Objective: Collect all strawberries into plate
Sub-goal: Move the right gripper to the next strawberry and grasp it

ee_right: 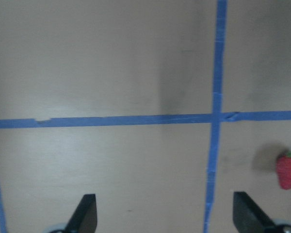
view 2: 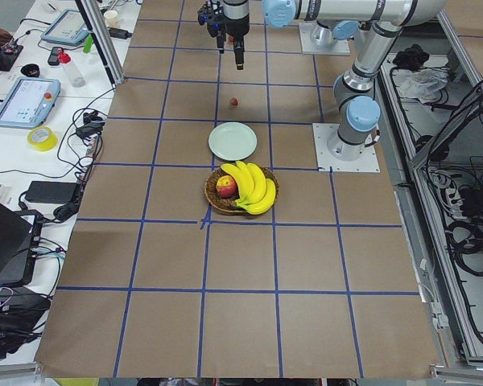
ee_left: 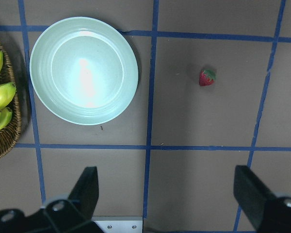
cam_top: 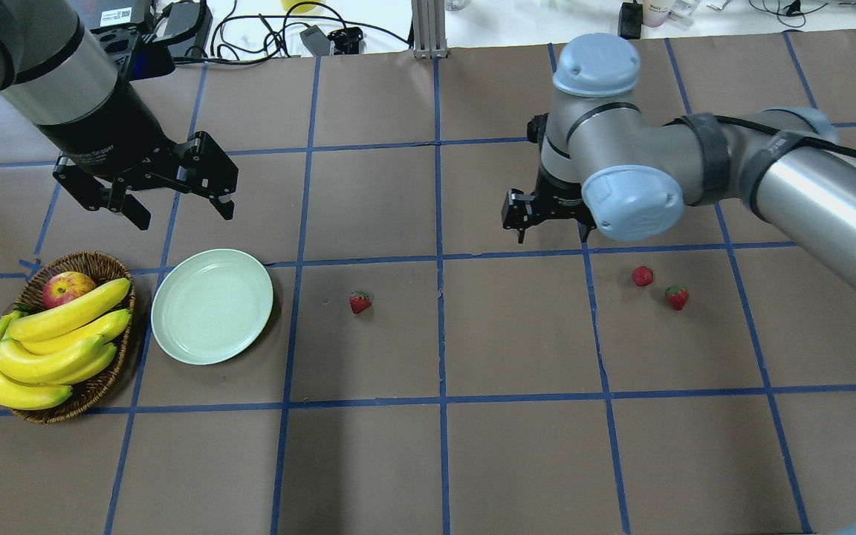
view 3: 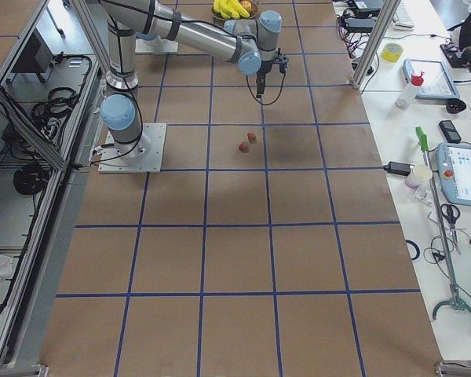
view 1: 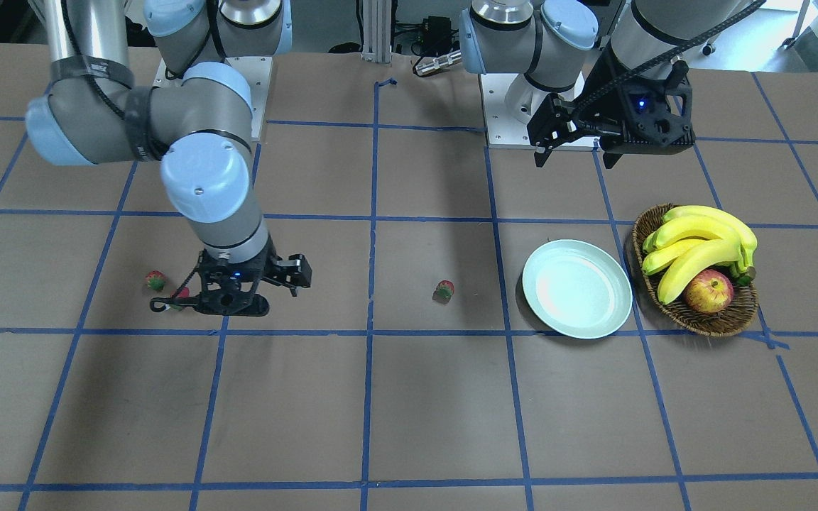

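Three strawberries lie on the brown table. One strawberry [cam_top: 360, 301] sits a little right of the pale mint plate [cam_top: 212, 306], which has nothing on it. The other two strawberries [cam_top: 643, 276] [cam_top: 677, 296] lie close together on the right side. My left gripper [cam_top: 184, 215] hangs open above the table just behind the plate; its wrist view shows the plate [ee_left: 84, 70] and the nearest strawberry [ee_left: 207, 77]. My right gripper [view 1: 228, 294] is open and low, beside the pair; one berry [ee_right: 288, 170] shows at its wrist view's right edge.
A brown wicker basket [cam_top: 93, 267] with bananas [cam_top: 49, 349] and an apple [cam_top: 65, 287] stands directly left of the plate. Blue tape lines grid the table. Cables and devices lie along the far edge behind the arms.
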Controlling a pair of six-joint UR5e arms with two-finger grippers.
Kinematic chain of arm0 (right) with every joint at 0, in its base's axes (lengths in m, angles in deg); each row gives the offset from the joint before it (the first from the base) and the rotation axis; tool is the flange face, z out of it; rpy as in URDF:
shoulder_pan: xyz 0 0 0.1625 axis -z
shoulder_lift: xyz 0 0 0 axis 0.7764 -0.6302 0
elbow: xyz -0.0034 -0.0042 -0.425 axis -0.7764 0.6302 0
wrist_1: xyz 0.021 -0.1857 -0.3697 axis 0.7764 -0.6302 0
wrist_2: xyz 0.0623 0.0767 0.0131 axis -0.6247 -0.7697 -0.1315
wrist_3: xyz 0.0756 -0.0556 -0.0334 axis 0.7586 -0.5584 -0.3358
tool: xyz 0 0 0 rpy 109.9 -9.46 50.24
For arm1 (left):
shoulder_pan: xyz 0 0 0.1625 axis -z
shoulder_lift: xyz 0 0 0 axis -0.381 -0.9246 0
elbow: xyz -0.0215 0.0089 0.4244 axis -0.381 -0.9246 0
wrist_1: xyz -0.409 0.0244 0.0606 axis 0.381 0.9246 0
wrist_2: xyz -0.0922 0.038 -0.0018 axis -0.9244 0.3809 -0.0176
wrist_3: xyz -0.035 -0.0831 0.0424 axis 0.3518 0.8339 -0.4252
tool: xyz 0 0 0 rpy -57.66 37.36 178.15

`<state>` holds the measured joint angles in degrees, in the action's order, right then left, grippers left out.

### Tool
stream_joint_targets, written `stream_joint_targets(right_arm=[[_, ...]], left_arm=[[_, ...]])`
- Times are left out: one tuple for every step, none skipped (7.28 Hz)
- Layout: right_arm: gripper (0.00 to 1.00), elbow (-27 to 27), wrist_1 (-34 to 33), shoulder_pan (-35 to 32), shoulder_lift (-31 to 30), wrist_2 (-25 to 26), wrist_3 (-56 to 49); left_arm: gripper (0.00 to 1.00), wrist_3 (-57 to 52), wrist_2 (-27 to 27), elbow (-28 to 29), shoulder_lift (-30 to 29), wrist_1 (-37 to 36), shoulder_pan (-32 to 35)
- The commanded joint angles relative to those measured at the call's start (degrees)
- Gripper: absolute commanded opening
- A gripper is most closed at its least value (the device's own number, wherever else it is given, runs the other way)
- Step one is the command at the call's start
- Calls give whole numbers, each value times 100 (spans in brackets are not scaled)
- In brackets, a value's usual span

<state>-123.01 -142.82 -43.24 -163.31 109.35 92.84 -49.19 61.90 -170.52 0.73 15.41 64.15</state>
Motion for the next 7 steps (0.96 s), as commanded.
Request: stream_joint_targets(right_arm=[[99, -491, -218, 854, -120, 9, -1193], [99, -693, -550, 970, -111, 9, -1328], [96, -921, -1014, 1058, -15, 18, -1904], [96, -1089, -1132, 1111, 12, 27, -2075], [93, -1143, -1325, 1173, 73, 297, -2190], [92, -1152, -1379, 1217, 152, 360, -2208], [91, -1152, -1379, 1217, 170, 404, -2217]], left_arm=[[100, -9, 11, -9, 0, 11, 2], [100, 0, 11, -9, 17, 20, -6], [100, 0, 3, -9, 18, 20, 2], [100, 0, 3, -9, 18, 20, 2], [100, 9, 3, -9, 18, 37, 2], [100, 96, 11, -78, 26, 55, 11], [100, 97, 11, -140, 44, 38, 11]])
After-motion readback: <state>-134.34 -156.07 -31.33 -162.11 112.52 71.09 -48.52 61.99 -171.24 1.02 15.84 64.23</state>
